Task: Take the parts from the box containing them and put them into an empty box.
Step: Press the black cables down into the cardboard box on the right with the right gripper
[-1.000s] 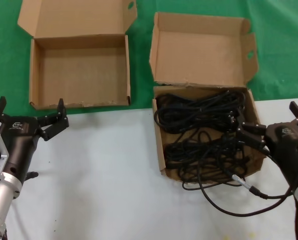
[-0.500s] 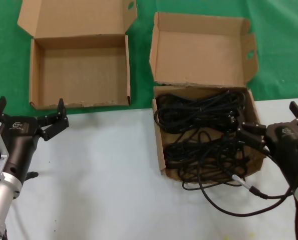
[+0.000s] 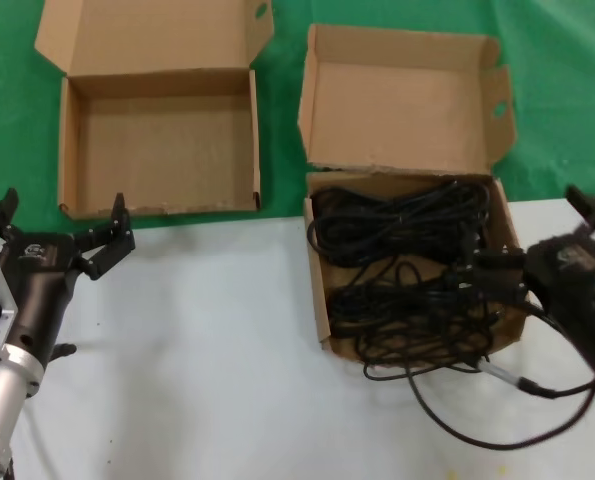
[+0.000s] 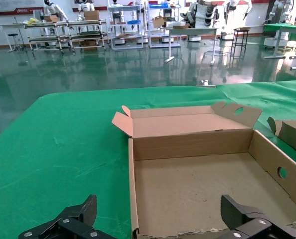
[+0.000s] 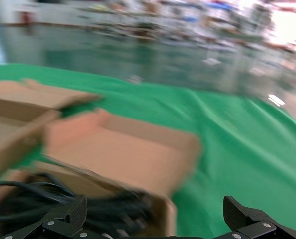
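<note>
- From the head camera I see the box of cables [image 3: 322, 290] at about 3 o'clock on the desk [image 3: 207, 350], its squarish tray straddling the edge where the white surface meets the green cloth [image 3: 567, 90], lid lying open at the far side.
- The black cables [image 3: 402, 270] lie coiled inside that tray; one loop spills over the near wall onto the white desk toward 5 o'clock.
- My right end effector [image 3: 537, 245] sits at the tray's 3 o'clock side, one finger [image 3: 492, 262] reaching over the wall just above the cables. Its fingers are spread wide and I see nothing held between them; the right wrist camera shows both fingertips far apart with the cables below.
- The empty box [image 3: 157, 210] lies at 11 o'clock on the green cloth, wide tray bare, lid folded back.
- My left end effector [image 3: 57, 225] hovers at 9 o'clock just near that tray's front wall, fingers wide apart and holding nothing.
</note>
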Robot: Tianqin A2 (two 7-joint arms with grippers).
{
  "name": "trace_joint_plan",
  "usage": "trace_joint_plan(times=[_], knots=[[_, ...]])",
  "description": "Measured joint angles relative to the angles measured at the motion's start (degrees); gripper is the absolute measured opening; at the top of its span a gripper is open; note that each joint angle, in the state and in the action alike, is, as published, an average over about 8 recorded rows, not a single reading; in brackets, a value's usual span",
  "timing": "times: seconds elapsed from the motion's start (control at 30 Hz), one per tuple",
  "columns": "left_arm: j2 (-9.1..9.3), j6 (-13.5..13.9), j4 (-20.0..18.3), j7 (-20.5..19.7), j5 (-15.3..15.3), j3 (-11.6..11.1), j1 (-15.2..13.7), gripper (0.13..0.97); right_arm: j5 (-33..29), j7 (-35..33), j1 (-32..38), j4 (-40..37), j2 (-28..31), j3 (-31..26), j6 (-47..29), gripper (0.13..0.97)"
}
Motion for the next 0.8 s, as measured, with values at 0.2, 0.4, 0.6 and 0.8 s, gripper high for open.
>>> trace_joint_plan(times=[0.2, 0.4, 0.6, 0.8], knots=[[0.0, 0.0, 0.0, 0.0, 0.0, 0.0, 0.0, 0.869, -0.5, -2.67, 0.73, 5.33, 10.46, -0.7, -10.41, 0.966], [0.0, 0.0, 0.0, 0.0, 0.0, 0.0, 0.0, 0.774, -4.52, -5.63, 6.22, 8.41, 21.53, -3.36, -22.45, 0.966], [0.0, 0.0, 0.0, 0.0, 0.0, 0.0, 0.0, 0.638, -11.35, -8.24, 18.05, 7.55, 27.54, -9.19, -34.8, 0.966], [0.0, 0.0, 0.0, -0.01, 0.0, 0.0, 0.0, 0.51, -18.38, -11.41, 31.24, 3.22, 26.01, -16.36, -45.62, 0.966]])
